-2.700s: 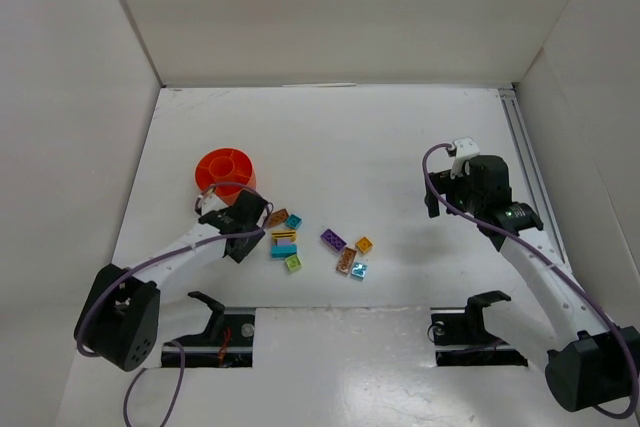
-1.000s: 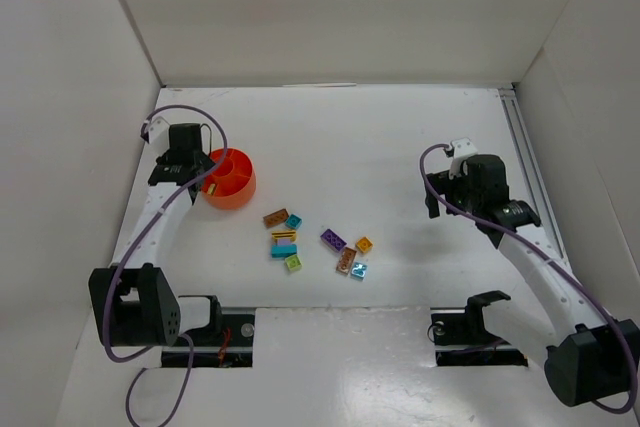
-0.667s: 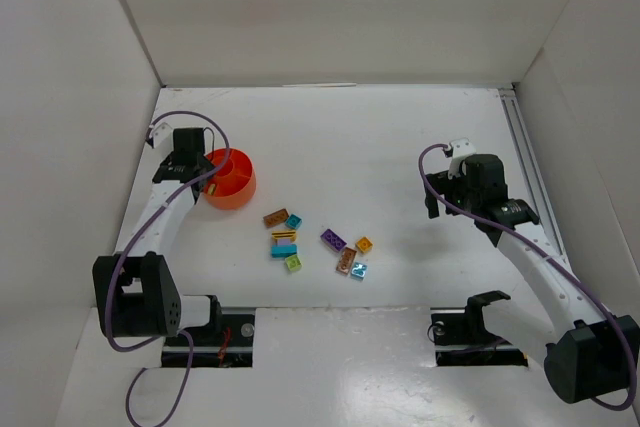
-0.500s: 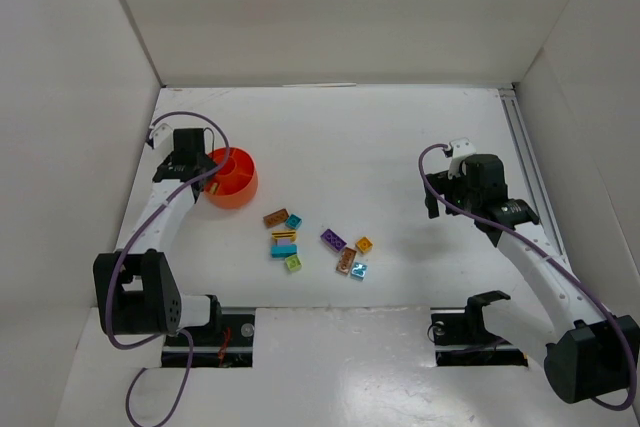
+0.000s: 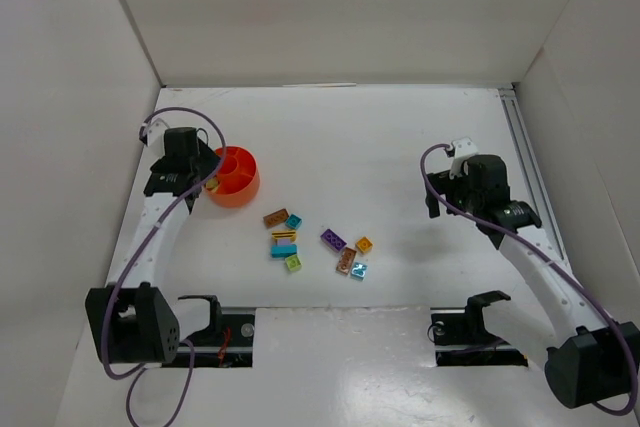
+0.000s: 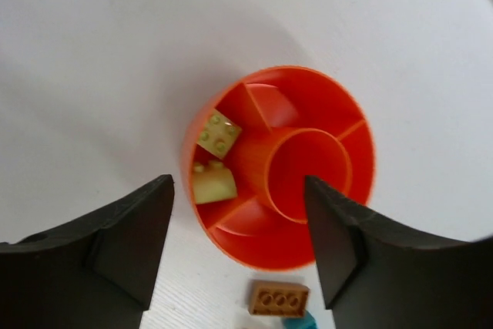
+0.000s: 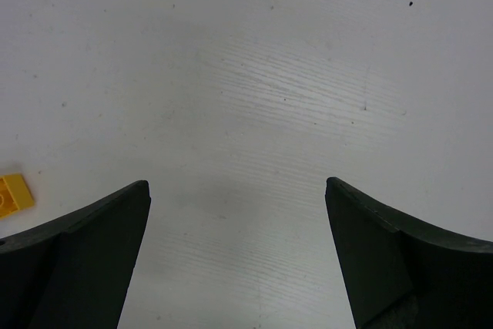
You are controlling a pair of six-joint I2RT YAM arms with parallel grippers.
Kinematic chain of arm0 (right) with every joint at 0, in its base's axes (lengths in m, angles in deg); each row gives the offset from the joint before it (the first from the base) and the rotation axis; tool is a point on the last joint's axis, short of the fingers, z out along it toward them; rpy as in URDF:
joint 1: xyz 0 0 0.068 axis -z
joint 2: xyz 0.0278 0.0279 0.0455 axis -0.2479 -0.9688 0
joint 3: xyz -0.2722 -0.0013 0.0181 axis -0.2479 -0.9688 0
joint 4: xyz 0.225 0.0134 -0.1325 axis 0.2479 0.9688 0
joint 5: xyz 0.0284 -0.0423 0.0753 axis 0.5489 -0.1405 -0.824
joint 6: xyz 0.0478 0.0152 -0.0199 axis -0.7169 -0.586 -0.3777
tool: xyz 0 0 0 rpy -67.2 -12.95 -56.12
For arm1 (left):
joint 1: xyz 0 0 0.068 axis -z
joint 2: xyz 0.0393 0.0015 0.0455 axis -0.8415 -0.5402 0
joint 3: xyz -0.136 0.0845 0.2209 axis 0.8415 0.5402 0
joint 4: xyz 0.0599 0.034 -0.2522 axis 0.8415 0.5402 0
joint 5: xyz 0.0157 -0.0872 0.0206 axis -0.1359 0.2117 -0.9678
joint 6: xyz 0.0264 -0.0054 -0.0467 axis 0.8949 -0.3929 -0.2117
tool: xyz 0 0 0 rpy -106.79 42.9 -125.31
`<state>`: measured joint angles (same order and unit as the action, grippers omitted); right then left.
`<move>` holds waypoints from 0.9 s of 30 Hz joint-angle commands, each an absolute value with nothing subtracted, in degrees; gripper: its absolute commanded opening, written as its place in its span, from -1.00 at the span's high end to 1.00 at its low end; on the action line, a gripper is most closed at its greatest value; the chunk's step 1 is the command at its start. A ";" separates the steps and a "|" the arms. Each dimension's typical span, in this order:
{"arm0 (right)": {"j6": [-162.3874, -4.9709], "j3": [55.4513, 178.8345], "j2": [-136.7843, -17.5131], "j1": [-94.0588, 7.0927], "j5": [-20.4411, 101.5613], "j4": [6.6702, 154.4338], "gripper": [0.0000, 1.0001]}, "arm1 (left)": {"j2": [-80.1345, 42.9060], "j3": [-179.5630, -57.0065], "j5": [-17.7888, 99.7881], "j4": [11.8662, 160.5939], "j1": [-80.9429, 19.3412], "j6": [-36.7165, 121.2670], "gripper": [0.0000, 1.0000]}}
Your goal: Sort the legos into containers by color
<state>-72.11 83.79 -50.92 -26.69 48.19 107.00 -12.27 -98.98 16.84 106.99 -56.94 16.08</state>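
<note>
We are at the release: left end effector point(image 6: 239, 217) open over the bowl point(image 6: 266, 246); next, we fetch the brown lego point(image 6: 279, 298).

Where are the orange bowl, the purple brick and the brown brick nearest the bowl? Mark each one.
orange bowl point(image 6: 304, 175): left wrist view, bare floor of its middle cup.
purple brick point(image 5: 333, 239): top external view, centre of its studded top.
brown brick point(image 6: 279, 298): left wrist view, centre of its studded top.
</note>
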 commanded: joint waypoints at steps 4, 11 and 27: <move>-71.68 84.75 -48.19 -26.31 45.22 105.28 -1.00 | -1.58 -97.80 26.31 105.03 -49.41 15.97 -0.41; -71.15 84.14 -47.66 -26.31 41.97 104.75 -1.00 | 3.18 -91.75 21.06 113.64 -26.74 5.90 -0.54; -70.62 82.29 -47.66 -26.31 39.06 103.42 -1.00 | -11.14 -85.05 13.15 123.39 6.86 -27.70 -0.48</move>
